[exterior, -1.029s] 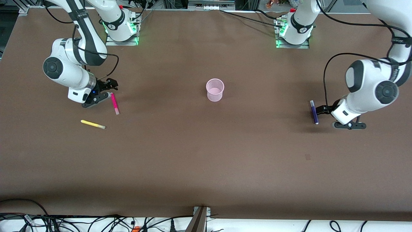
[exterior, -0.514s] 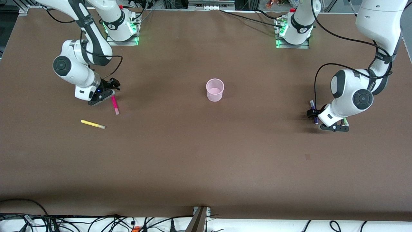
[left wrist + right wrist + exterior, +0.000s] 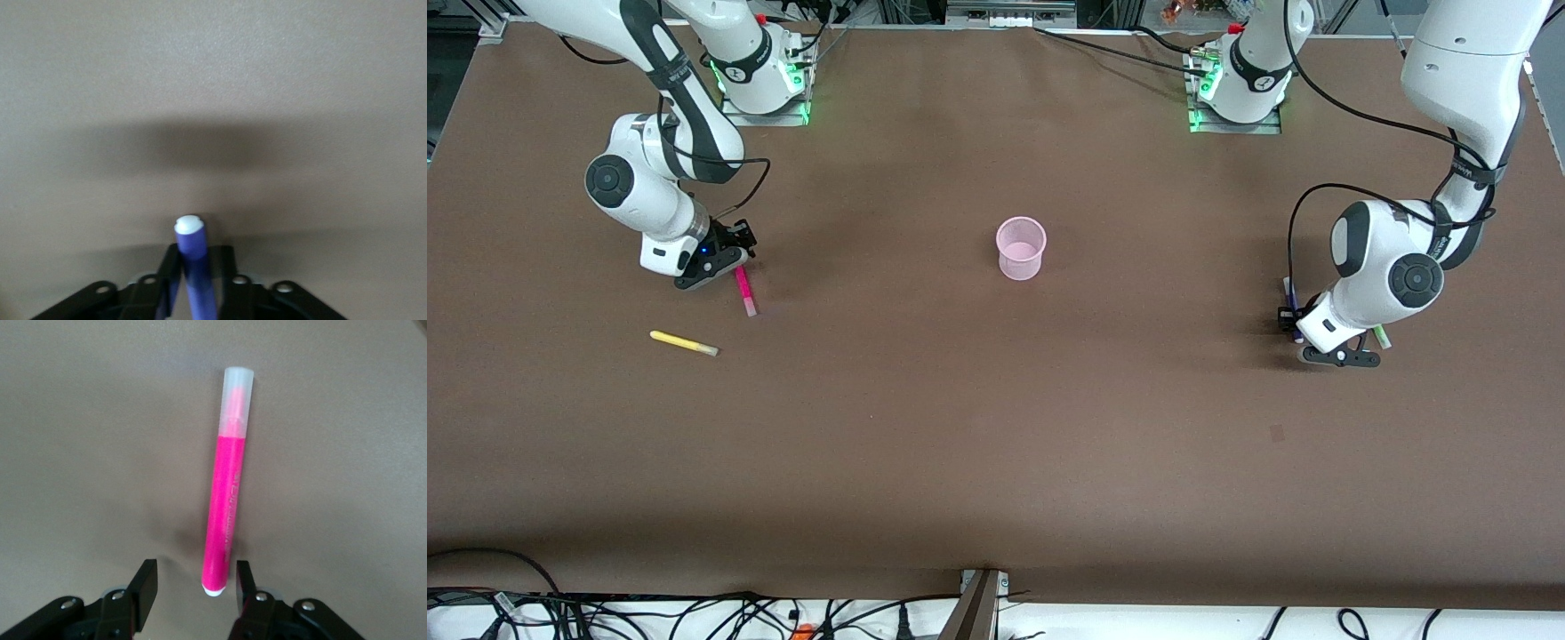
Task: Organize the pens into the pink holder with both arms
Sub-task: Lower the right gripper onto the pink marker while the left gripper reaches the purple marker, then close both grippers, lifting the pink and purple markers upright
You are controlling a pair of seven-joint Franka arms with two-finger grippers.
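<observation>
The pink holder (image 3: pixel 1021 247) stands upright mid-table. My left gripper (image 3: pixel 1288 317) is down at the table toward the left arm's end, closing on the dark purple pen (image 3: pixel 193 257), whose pale end sticks out past the fingers; the wrist hides most of it in the front view. A green pen (image 3: pixel 1381 336) peeks out beside that wrist. My right gripper (image 3: pixel 734 256) is low at the right arm's end, open, its fingers (image 3: pixel 148 583) straddling the near end of the magenta-pink pen (image 3: pixel 227 500) lying flat. The yellow pen (image 3: pixel 683 343) lies nearer the front camera.
The brown table (image 3: pixel 996 444) stretches wide between the holder and both pen groups. Arm bases with green lights (image 3: pixel 765 80) (image 3: pixel 1236 89) stand along the top edge. Cables (image 3: pixel 694 613) run along the edge nearest the front camera.
Both wrists shifted toward their pens and lowered. The left gripper's jaws narrowed around the purple pen. The right gripper's jaws narrowed around the pink pen's end. No pen has left the table.
</observation>
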